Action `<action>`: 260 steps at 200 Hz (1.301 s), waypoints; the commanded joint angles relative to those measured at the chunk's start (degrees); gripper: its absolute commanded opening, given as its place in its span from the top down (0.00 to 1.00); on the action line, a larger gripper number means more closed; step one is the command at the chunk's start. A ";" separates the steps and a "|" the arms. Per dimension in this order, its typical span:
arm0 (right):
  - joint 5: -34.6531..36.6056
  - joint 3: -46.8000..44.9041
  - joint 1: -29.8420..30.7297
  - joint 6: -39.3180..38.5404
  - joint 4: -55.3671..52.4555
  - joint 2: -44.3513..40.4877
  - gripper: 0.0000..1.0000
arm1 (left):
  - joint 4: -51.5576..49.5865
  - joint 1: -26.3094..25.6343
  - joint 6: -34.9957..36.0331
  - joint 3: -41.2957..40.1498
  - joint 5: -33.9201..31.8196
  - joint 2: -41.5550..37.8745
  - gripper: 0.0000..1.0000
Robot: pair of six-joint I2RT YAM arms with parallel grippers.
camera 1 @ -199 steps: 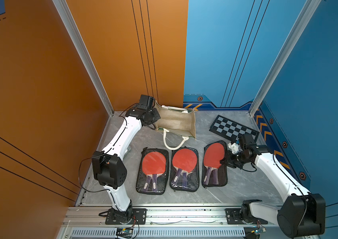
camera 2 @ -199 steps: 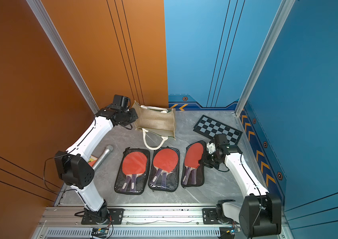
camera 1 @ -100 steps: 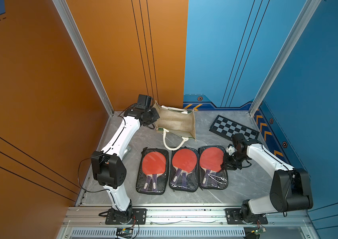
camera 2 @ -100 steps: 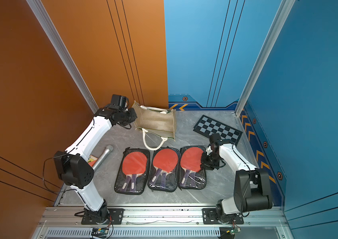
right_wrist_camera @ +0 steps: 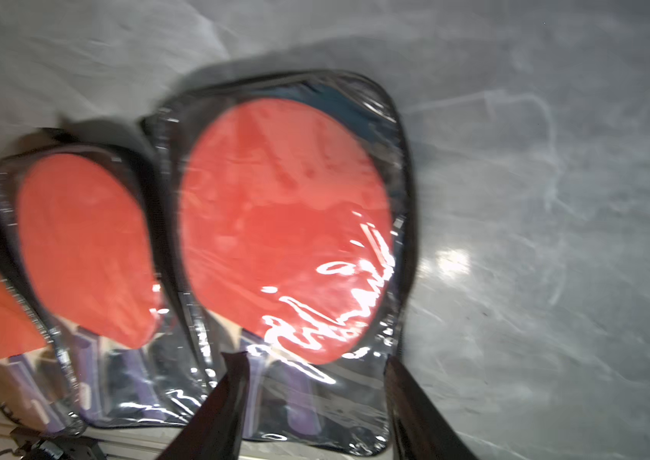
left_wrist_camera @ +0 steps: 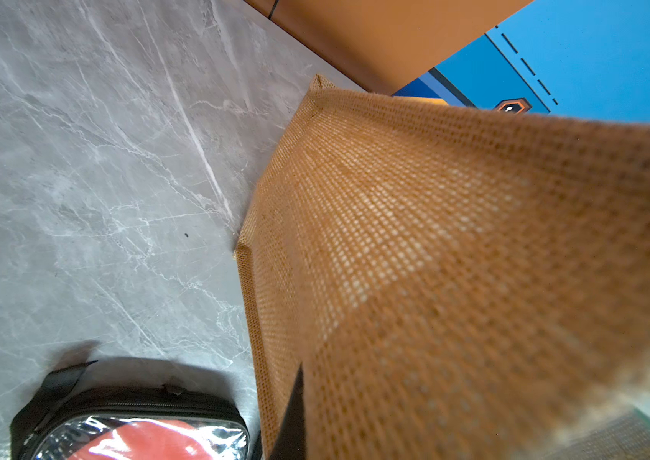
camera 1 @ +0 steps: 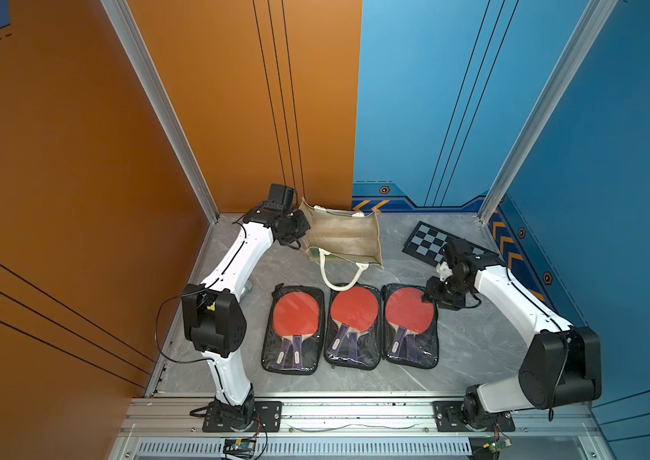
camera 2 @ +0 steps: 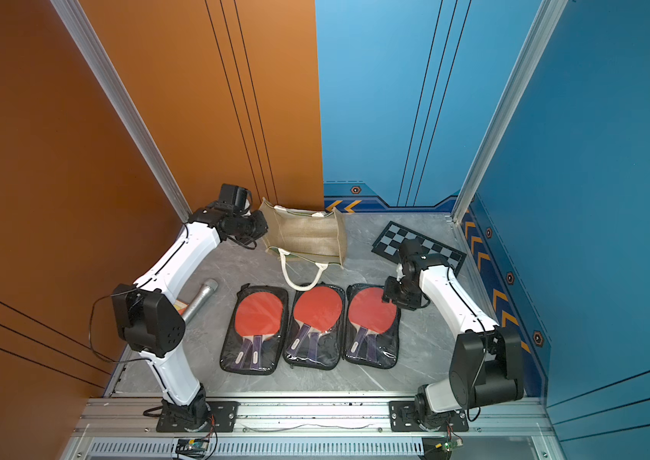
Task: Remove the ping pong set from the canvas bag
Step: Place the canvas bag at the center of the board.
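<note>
**Right wrist view: jaws parted over a set laid outside the bag**

The right gripper (right_wrist_camera: pixel 313 358) hangs low with its fingers (right_wrist_camera: pixel 231 402) well apart and nothing between them. Just beneath and ahead of the tips, a set (right_wrist_camera: pixel 287 231) in its clear case lies flat on the table (right_wrist_camera: pixel 554 199). Beyond it, edge to edge, lie a middle set (camera 1: pixel 353 324) and a far set (camera 1: pixel 295 326). Past those, the bag (camera 1: pixel 345 239) stands upright, its handle (camera 1: pixel 339 275) trailing onto the middle set. The left gripper (camera 1: pixel 301 227) is closed at the bag's far corner, apparently pinching the burlap.

The step looks like the release of a set onto the table. Next, the right gripper should rise straight up so the case is not dragged. The bag looks empty, as far as its inside can be seen
</note>
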 commanded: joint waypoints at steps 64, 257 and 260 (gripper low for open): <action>-7.11 7.58 10.46 13.87 22.42 12.63 0.48 | 0.08 0.87 -3.41 3.53 6.09 0.75 0.89; -11.50 19.03 6.00 10.49 23.38 14.04 0.43 | 6.12 -1.54 18.22 -0.47 -7.00 -6.11 0.26; -10.90 18.99 5.96 9.78 22.71 13.49 0.43 | 7.08 -1.93 19.15 -1.58 -8.15 -6.92 0.24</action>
